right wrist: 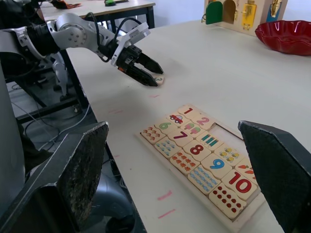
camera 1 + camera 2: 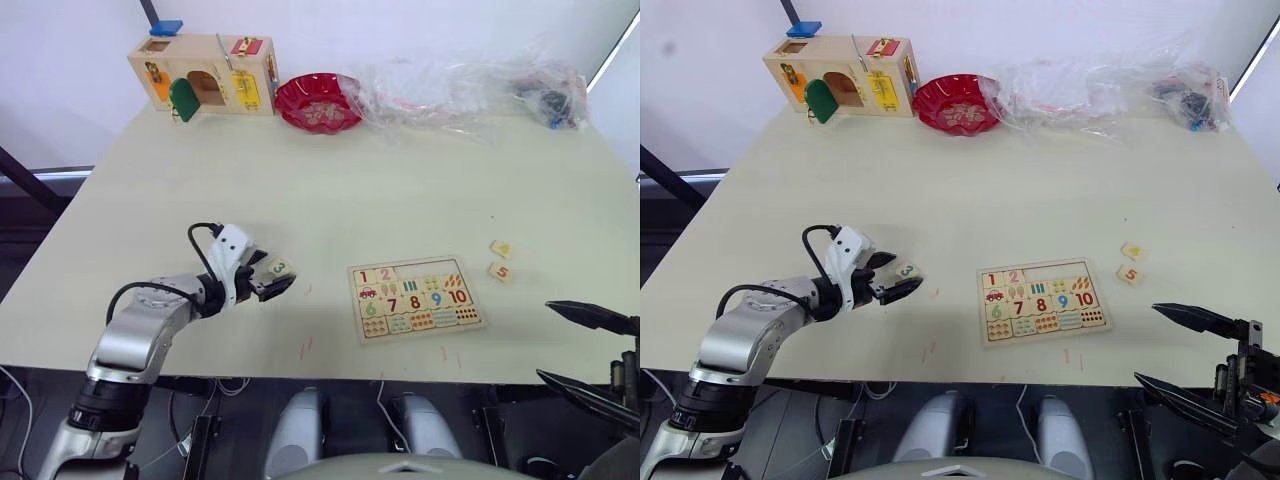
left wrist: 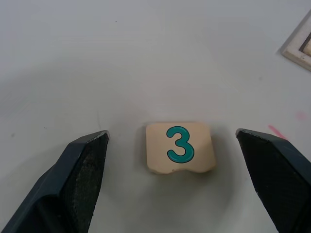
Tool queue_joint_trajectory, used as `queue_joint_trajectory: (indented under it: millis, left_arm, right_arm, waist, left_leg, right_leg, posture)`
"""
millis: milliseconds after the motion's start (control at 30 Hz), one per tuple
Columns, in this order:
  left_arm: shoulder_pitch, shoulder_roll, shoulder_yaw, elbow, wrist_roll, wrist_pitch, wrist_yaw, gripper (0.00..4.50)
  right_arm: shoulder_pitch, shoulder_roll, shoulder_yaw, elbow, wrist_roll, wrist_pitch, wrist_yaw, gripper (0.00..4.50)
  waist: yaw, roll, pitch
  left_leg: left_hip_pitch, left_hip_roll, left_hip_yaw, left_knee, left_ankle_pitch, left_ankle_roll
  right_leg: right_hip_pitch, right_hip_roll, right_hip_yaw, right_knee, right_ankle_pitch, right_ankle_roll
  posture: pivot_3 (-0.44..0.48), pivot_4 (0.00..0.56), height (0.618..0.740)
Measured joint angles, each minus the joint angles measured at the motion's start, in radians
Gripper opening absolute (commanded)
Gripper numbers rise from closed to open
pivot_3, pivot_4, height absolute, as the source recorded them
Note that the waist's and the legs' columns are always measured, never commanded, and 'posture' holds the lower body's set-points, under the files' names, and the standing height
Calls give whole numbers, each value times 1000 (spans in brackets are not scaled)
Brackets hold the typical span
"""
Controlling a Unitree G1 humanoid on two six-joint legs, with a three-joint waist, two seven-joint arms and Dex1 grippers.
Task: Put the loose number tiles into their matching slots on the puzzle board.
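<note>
The puzzle board (image 2: 415,297) lies near the table's front edge, right of centre. Tiles 1 and 2 sit in its top row, and the slots (image 1: 224,133) beside them are empty. A loose tile printed with a green 3 (image 3: 181,148) lies flat on the table left of the board. My left gripper (image 2: 277,275) is open around it, one finger (image 3: 77,179) on each side with a gap to the tile. Two more loose tiles lie right of the board, one marked 5 (image 2: 500,271) and one with a yellow digit (image 2: 501,249). My right gripper (image 2: 545,340) hangs open at the front right, above the table.
Along the far edge stand a wooden latch box (image 2: 205,72), a red bowl (image 2: 318,100) and crumpled clear plastic bags (image 2: 460,90). Small pink marks (image 2: 305,347) dot the table near the front edge.
</note>
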Motion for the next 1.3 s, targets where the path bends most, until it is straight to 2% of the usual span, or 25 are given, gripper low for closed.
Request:
queue_joint_trajectory:
  millis: [267,500,767,967,1067,1200,1300]
  left_arm:
    - [-19,6,-11,0,11,28,0,4454]
    - [-3,25,-1,-6,21,25,0,1500]
    - [64,34,27,-98,-1,64,2,1493]
    - [81,-11,61,-233,-92,249,53,1493]
    - [46,-65,65,-300,-118,375,139,1493]
    - [-65,-221,89,-390,-115,636,325,1493]
    - [-105,-278,89,-442,-98,775,409,1493]
  right_arm:
    - [-6,6,0,0,-17,-7,-1,4500]
    - [-15,6,1,2,-26,-8,-1,4500]
    - [-27,4,2,6,-28,-7,1,4500]
    - [-54,-24,2,33,-28,-1,7,4500]
    - [-71,-42,3,42,-27,3,11,4500]
    - [-106,-74,13,65,-21,25,28,4500]
    - [-128,-100,14,82,-17,43,37,4500]
  waist:
    - [0,0,0]
    - [-1,1,0]
    - [-1,1,-1]
    - [0,0,0]
    - [2,0,0]
    - [0,-1,1]
    - [-3,-2,1]
  left_leg:
    - [0,0,0,0,0,0]
    - [0,0,0,0,0,0]
    - [0,0,0,-1,0,0]
    - [-1,0,0,0,0,0]
    - [-1,-1,-1,0,0,0]
    - [-1,-2,-2,0,0,0]
    - [-1,-3,-3,0,0,0]
  right_leg:
    - [0,0,0,0,0,0]
    - [0,-2,0,0,0,0]
    - [0,-8,0,0,0,0]
    - [0,-8,-1,0,0,0]
    - [0,-7,-2,0,0,0]
    - [1,-1,-2,0,0,1]
    - [1,1,-1,0,2,5]
  posture:
    - [0,150,740]
    - [0,150,740]
    - [0,150,740]
    - [0,150,740]
    - [0,150,740]
    - [0,150,740]
    - [0,150,740]
